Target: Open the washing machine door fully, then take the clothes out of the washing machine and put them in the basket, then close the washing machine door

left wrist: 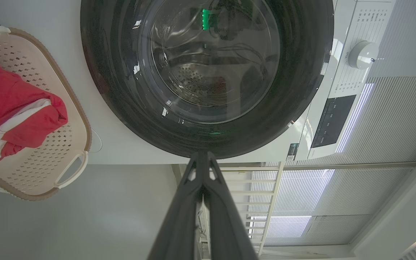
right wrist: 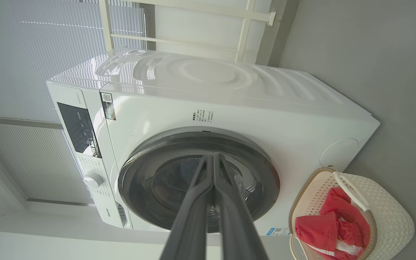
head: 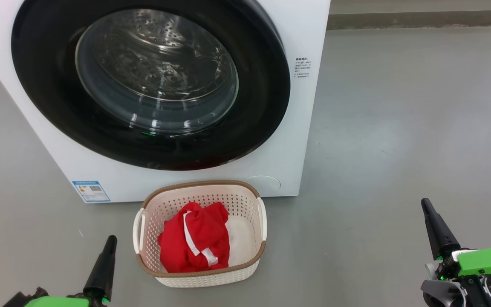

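The white washing machine (head: pixel 296 140) (right wrist: pixel 229 108) stands ahead with its round black-ringed door (head: pixel 151 81) (left wrist: pixel 208 72) (right wrist: pixel 199 184) lying flush against the front. Through the glass I see the steel drum. The cream basket (head: pixel 245 200) (left wrist: pixel 67 119) (right wrist: pixel 392 216) sits on the floor before the machine, holding the red clothes (head: pixel 196 238) (left wrist: pixel 9 101) (right wrist: pixel 323 227) with white stripe trim. My left gripper (head: pixel 111 239) (left wrist: pixel 201 155) is shut, low at the left of the basket, holding nothing. My right gripper (head: pixel 425 202) (right wrist: pixel 213 156) is shut and empty, far right of the basket.
Grey floor (head: pixel 399 128) spreads to the right of the machine. A blue label (head: pixel 91 191) sits low on the machine's front. The control panel and dial (left wrist: pixel 363 54) lie at the machine's top. Window blinds and a white rail (right wrist: pixel 193 25) stand behind it.
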